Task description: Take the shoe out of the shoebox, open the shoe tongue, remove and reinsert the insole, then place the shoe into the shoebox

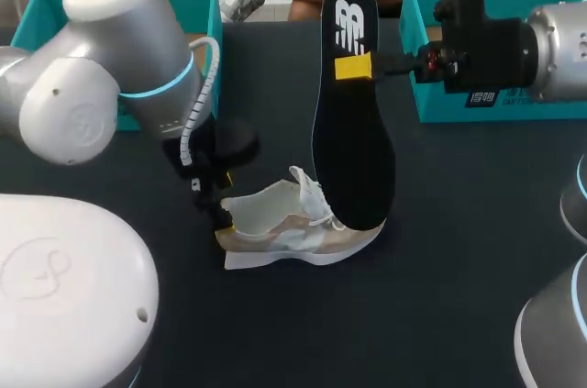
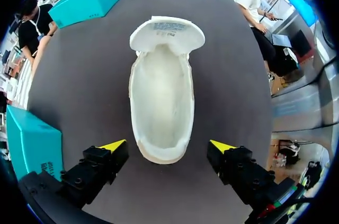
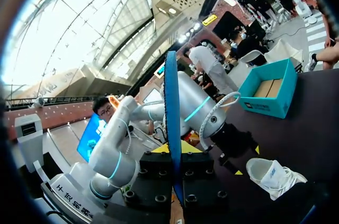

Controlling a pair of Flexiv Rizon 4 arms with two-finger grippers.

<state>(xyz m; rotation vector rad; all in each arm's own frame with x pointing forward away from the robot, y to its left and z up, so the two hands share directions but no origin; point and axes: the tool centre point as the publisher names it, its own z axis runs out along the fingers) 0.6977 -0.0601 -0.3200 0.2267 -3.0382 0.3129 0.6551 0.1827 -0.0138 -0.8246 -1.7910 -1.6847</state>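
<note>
Grips the insole (image 1: 353, 131) near its upper end with the right pincer (image 1: 353, 68), clamped on both faces, standing it on end by the shoe (image 1: 293, 227), probably lined up for going back in (shoe's inside looks bare in the left wrist view). Holds the left pincer (image 2: 168, 147) apart, astride the heel, likely to steady it; contact unclear. Rests the shoe on its sole on the dark worktop (image 1: 459, 250), tongue folded forward. Has teal shoebox (image 1: 495, 104) halves at the far corners, well apart.
</note>
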